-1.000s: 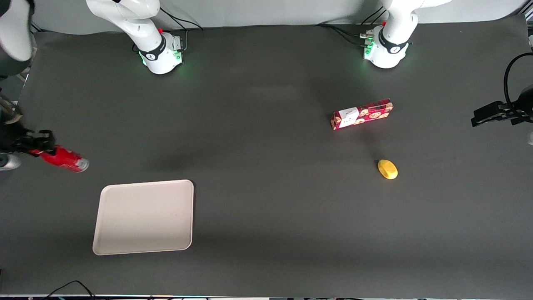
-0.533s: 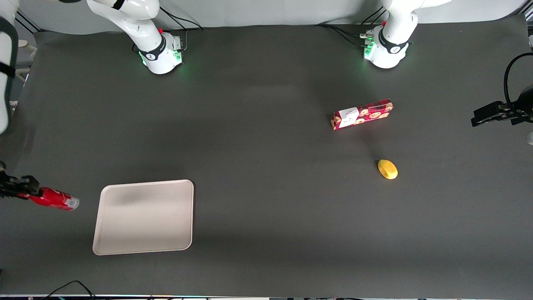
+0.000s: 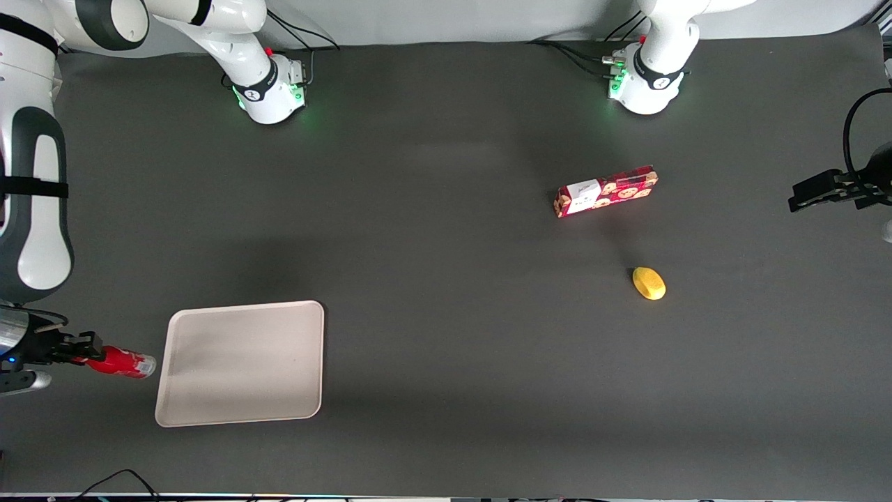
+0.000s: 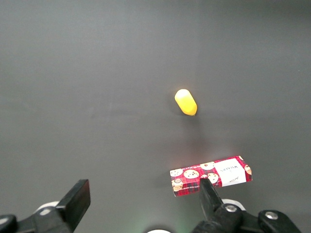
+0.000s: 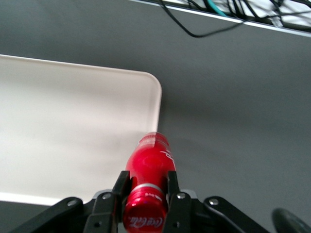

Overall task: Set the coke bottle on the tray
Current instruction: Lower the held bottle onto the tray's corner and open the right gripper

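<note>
The small red coke bottle (image 3: pixel 118 362) hangs tilted in the air, its silvery base pointing at the tray, held by its capped neck in my right gripper (image 3: pixel 82 358) at the working arm's end of the table. In the right wrist view the gripper (image 5: pixel 146 187) is shut on the bottle (image 5: pixel 149 167) just below the red cap, a finger on each side. The cream-white tray (image 3: pixel 240 362) lies flat on the dark table beside the bottle's base. In the right wrist view the bottle's base reaches over the tray's (image 5: pixel 58 131) rounded corner edge.
A red cookie box (image 3: pixel 605 191) and a yellow lemon-like object (image 3: pixel 649 283) lie toward the parked arm's end of the table; both show in the left wrist view, the box (image 4: pixel 211 175) and the yellow object (image 4: pixel 186 102). Cables (image 5: pixel 214 14) run along the table edge.
My gripper with the bottle has moved down and toward the tray; the bottle's base now sits just beside the tray's edge. The arm's white link has swung into view.
</note>
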Available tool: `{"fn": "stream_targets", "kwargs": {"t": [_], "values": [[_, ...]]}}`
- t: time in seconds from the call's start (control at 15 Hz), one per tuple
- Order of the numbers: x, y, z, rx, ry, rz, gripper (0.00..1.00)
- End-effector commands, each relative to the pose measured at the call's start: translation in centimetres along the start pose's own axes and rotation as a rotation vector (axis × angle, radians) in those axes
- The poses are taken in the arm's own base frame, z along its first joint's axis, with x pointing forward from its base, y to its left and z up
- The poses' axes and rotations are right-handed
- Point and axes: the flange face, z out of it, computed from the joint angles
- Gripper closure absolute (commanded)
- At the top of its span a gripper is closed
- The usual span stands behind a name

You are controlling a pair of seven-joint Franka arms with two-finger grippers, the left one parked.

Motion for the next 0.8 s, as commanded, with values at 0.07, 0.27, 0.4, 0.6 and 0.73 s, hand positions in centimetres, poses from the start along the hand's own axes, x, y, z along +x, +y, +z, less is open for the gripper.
{"fn": "stream_targets", "kwargs": {"t": [0.07,0.27,0.4,0.6,0.73], "values": [[1.9,-4.2,1.9,0.056,0.028,0.031,1.0],[2.4,-4.9,2.6,0.037,0.049,0.021,1.0],[2.2,-4.8,4.1,0.001,0.016,-0.007,1.0],[2.0,-4.7,6.0,-0.009,-0.01,-0.02,1.0],[2.0,-4.7,6.0,-0.009,-0.006,-0.019,1.0]]}}
